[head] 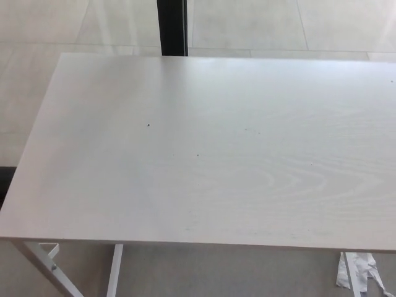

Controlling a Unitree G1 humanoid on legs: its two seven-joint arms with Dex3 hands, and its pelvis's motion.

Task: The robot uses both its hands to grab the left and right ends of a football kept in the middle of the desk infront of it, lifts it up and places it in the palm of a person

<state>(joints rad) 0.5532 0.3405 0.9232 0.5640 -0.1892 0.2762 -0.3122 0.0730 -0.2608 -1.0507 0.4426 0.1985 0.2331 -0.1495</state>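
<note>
The white wood-grain desk fills most of the head view. No football shows anywhere on it or around it. Neither of my hands nor any part of my arms is in the picture. No person's hand or palm is visible either.
A dark vertical post stands behind the desk's far edge on a pale tiled floor. White desk legs show under the near edge at the left. Crumpled white tape or paper hangs by the leg at the lower right.
</note>
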